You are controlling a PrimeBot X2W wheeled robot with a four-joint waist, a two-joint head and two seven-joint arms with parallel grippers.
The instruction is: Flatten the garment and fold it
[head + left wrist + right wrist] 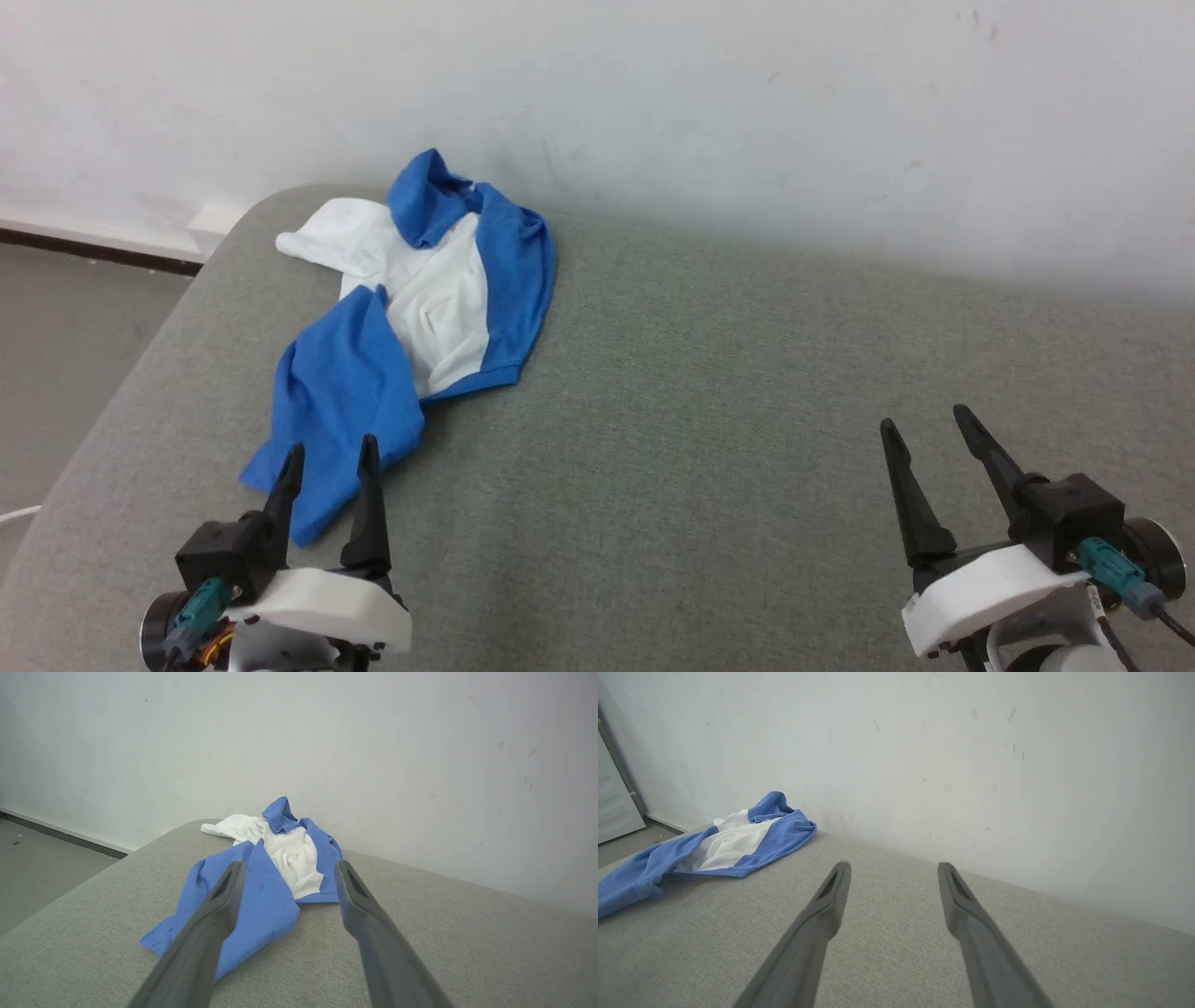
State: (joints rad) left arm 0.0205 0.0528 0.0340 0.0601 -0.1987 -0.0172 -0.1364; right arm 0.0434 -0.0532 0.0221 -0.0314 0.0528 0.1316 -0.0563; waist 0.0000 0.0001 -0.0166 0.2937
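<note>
The garment (439, 280) (268, 898) (738, 842) was seen lying crumpled on the far left part of a grey fabric surface (700, 373), close to its rounded left corner and near the wall (747, 112). Its white body was bunched in the middle, bordered by a blue band curving along the right side, and a blue fold was raised at the end nearest the wall. One blue sleeve was stretched out from the heap toward the robot, ending near the surface's left edge.

The left gripper (332, 446) (289, 864) was held just at the near end of that sleeve, its two dark fingers spread apart with nothing between them; the fingertips were well above the cloth, not touching it. In the left wrist view the sleeve was framed between and behind the spread fingers.

The right gripper (924, 418) (894, 864) was found well apart from the garment, over bare grey fabric on the right side, its fingers likewise parted and empty.

A strip of floor (75, 317) was visible beyond the surface's left edge.
</note>
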